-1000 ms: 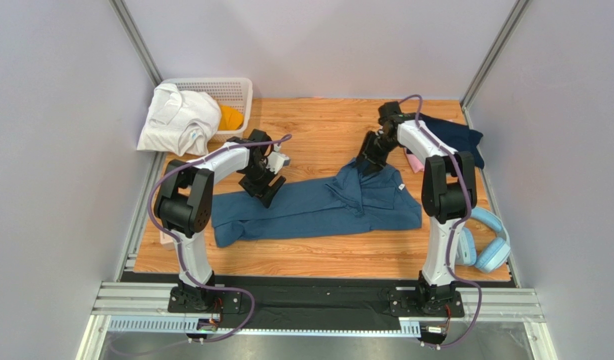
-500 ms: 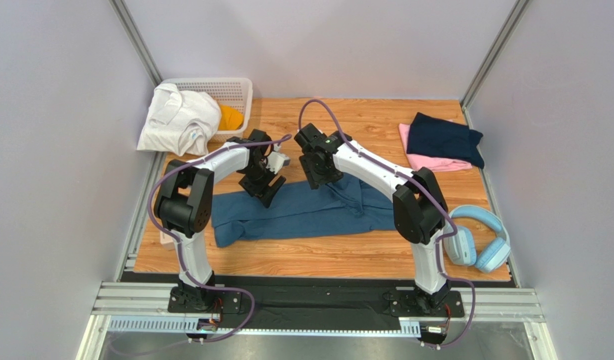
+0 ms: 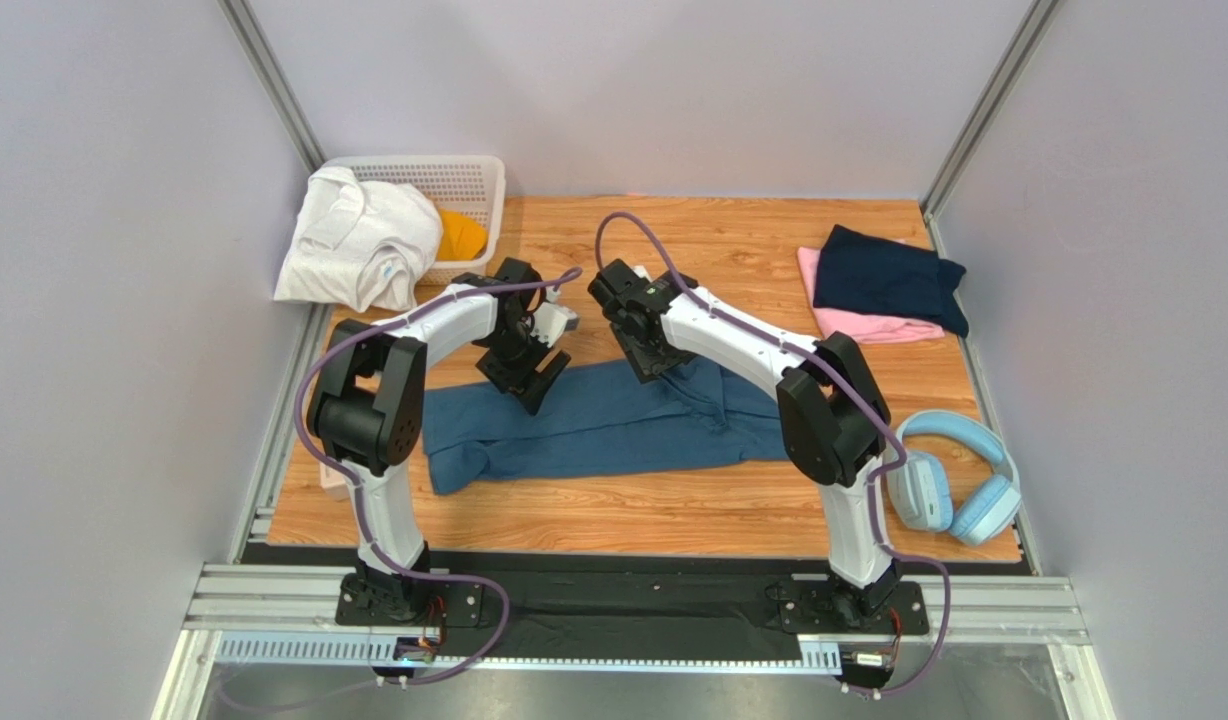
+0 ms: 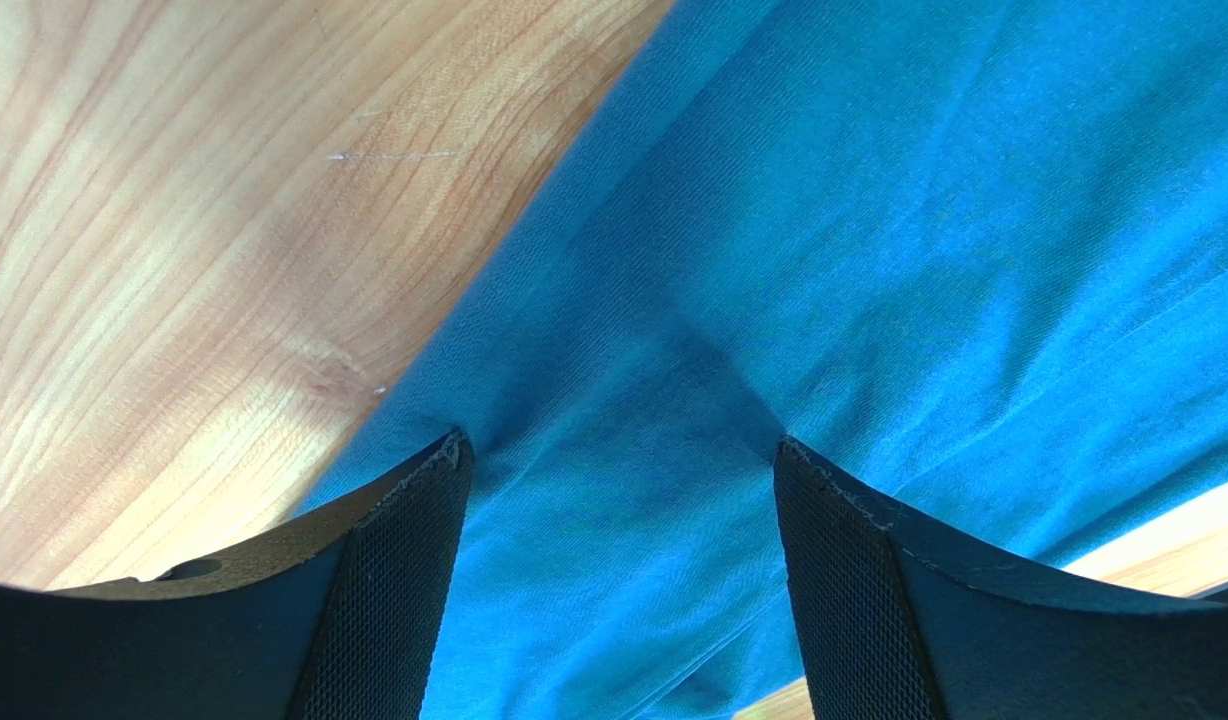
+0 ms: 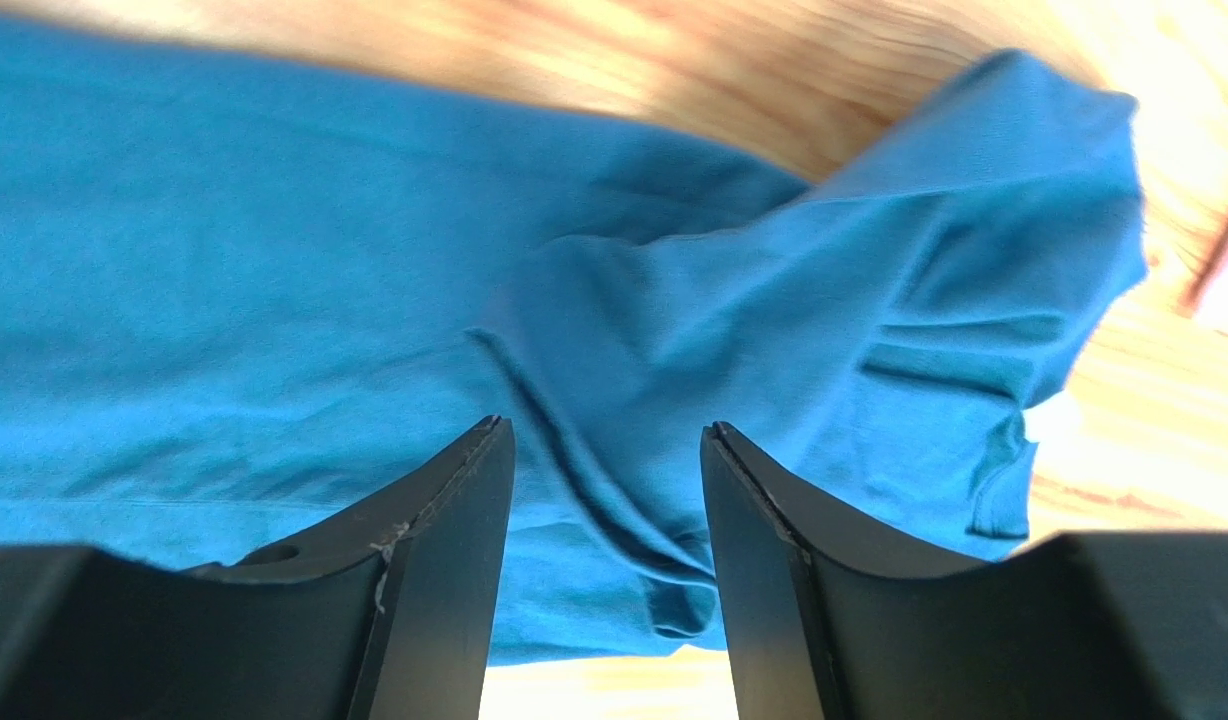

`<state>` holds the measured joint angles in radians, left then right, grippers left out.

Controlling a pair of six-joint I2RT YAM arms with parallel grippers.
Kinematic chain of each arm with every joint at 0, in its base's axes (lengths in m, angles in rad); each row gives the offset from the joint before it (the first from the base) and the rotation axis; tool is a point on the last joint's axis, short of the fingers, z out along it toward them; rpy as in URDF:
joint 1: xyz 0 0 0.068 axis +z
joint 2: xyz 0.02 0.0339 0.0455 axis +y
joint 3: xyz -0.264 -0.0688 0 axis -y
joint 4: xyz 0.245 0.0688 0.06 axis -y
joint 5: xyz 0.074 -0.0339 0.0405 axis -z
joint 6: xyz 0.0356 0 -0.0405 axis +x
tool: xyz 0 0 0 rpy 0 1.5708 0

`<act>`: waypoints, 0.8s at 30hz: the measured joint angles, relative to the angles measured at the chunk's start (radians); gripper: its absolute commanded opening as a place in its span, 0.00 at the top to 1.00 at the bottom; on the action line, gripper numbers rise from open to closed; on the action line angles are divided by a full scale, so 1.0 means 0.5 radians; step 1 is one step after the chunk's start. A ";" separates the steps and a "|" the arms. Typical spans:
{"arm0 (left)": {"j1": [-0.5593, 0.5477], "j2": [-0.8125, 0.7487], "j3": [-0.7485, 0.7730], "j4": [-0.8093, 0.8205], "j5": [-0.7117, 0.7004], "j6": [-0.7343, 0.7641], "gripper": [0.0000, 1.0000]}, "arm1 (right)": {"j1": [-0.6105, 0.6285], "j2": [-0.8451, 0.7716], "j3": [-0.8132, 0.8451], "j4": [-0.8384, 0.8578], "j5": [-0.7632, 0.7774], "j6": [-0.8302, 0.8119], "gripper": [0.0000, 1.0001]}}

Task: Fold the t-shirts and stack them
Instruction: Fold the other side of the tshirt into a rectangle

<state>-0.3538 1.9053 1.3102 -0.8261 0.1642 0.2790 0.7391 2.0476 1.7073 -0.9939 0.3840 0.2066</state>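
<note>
A slate-blue t-shirt (image 3: 605,425) lies as a long folded band across the middle of the table, its right part doubled over toward the centre. My left gripper (image 3: 527,375) is open, and its fingertips press down on the shirt's far edge (image 4: 620,444) near the bare wood. My right gripper (image 3: 646,354) hovers open just over the doubled-over part. In the right wrist view a ridge of blue cloth (image 5: 816,300) runs between the spread fingers (image 5: 607,426). A folded navy t-shirt (image 3: 886,278) rests on a folded pink one (image 3: 861,324) at the back right.
A white lattice basket (image 3: 470,177) stands at the back left with a white garment (image 3: 357,237) draped over it and an orange one (image 3: 458,236) inside. Light-blue headphones (image 3: 958,480) lie at the right edge, beside the right arm.
My right arm swung from the back right to the centre, moving empty over the blue shirt, and the shirt lies as before. The left arm stayed put.
</note>
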 measured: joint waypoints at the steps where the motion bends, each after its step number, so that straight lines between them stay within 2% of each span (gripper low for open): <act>1: 0.001 0.000 0.000 0.000 -0.002 0.000 0.20 | 0.022 0.000 -0.018 0.018 -0.007 -0.014 0.46; 7: 0.002 0.000 0.000 -0.004 -0.006 -0.001 0.20 | 0.115 -0.004 -0.117 0.053 -0.050 -0.058 0.46; 14: 0.008 0.000 0.000 -0.006 -0.011 -0.001 0.20 | 0.121 -0.004 -0.156 0.101 -0.068 -0.097 0.56; 24: 0.008 0.000 0.000 -0.007 -0.011 -0.001 0.20 | 0.120 0.024 -0.151 0.159 -0.048 -0.135 0.64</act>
<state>-0.3500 1.9053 1.3102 -0.8295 0.1585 0.2787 0.7990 2.0594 1.6318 -0.9142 0.3599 0.1390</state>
